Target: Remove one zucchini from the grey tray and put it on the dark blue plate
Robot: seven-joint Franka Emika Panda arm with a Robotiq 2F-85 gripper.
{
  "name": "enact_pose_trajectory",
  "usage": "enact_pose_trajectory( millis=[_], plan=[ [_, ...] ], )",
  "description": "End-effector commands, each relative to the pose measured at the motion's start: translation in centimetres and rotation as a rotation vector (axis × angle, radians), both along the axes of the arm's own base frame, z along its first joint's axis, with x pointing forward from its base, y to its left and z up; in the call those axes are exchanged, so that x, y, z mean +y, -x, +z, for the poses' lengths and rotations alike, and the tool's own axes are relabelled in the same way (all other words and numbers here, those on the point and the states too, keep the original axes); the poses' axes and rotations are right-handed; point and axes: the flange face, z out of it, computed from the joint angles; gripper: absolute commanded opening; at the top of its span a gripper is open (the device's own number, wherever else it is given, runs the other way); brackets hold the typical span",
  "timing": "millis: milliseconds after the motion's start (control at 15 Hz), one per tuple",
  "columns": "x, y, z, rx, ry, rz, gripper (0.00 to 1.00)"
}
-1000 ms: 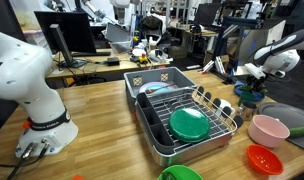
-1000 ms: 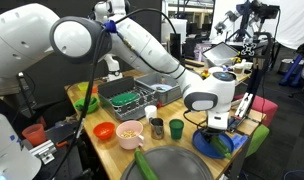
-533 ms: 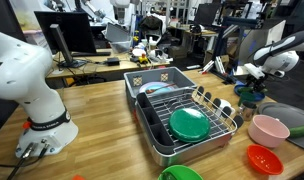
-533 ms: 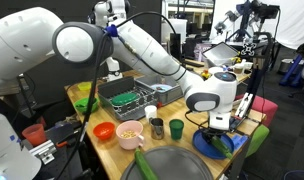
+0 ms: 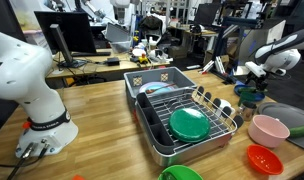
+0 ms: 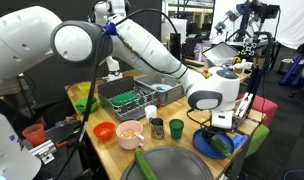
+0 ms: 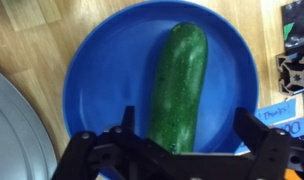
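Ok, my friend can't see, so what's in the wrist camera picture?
A dark green zucchini lies on a round dark blue plate, seen from above. The open gripper straddles its near end, and the edge of a grey tray shows at the left on the wooden table.

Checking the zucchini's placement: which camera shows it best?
The wrist view: the zucchini lies plainly on the dark blue plate. In an exterior view only a green sliver of it shows; in the other it shows on the plate under the gripper.
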Motion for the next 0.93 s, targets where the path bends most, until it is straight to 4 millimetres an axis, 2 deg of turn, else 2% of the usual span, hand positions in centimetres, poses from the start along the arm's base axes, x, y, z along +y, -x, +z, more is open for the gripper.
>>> enact_pose_trajectory(
  millis=[0,400,600,867],
  plan=[
    [0.1,0.6,1.5,-0.004,-0.029,0.016,1.00],
    [0.8,3.1,4.5,-0.041,-0.080,0.085,1.00],
    [1.1,5.5,5.8,-0.050,-0.112,0.132,1.00],
    [1.1,10.1,6.9,-0.054,-0.150,0.217,1.00]
  ],
)
